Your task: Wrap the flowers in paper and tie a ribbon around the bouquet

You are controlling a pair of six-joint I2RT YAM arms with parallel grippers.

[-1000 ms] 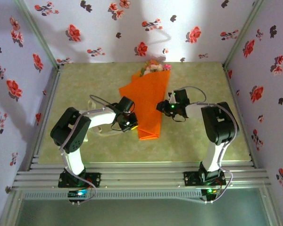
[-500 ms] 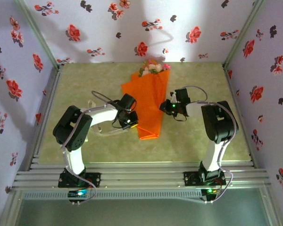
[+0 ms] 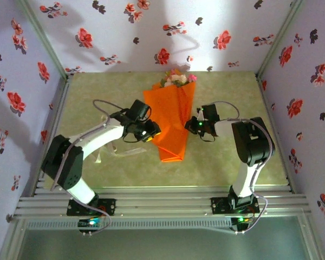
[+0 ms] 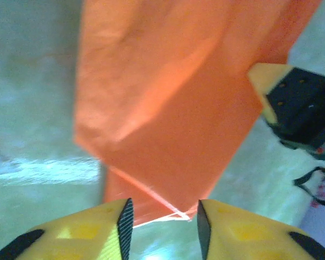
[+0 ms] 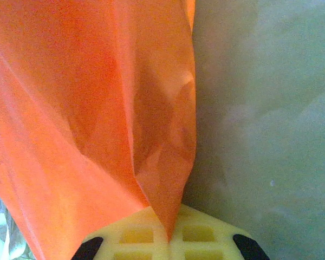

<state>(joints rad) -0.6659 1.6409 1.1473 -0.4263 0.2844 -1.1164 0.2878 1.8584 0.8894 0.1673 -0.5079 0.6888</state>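
Top external:
- Bouquet [image 3: 170, 122] lies lengthwise mid-tabletop [image 3: 233, 92], an orange cone. The narrow end points toward the arm bases, the wide end toward the back wall.
- Flowers [image 3: 176, 79], pink and cream, poke out of the wide end, close to the floral wallpaper [image 3: 124, 32].
- Left end effector [image 3: 151, 130] sits at the cone's left edge, about halfway along. How wide it stands can't be told from up here.
- Right end effector [image 3: 187, 125] is opposite, tight against the right edge.
- A thin pale strip, apparently the ribbon [image 3: 119, 154], lies flat on the tabletop under the left arm, left of the cone's narrow end.

Left wrist:
- Left end effector [image 4: 163, 216] has its yellow fingers [image 4: 92, 230] parted with a clear gap.
- A corner of the paper [image 4: 168, 108] lies below the gap. The pads are not pressed onto it, so nothing is gripped.
- The paper runs away from the camera, creased, over green tabletop [image 4: 32, 81].
- Right end effector [image 4: 271, 89] is at the paper's far edge, yellow tip on the sheet.

Right wrist:
- Right end effector [image 5: 170, 227] is fully closed, its fingers [image 5: 206, 235] meeting on a pinched fold of paper [image 5: 97, 108].
- The fold rises from the pinch. Bare tabletop [image 5: 260, 108] lies to the right.
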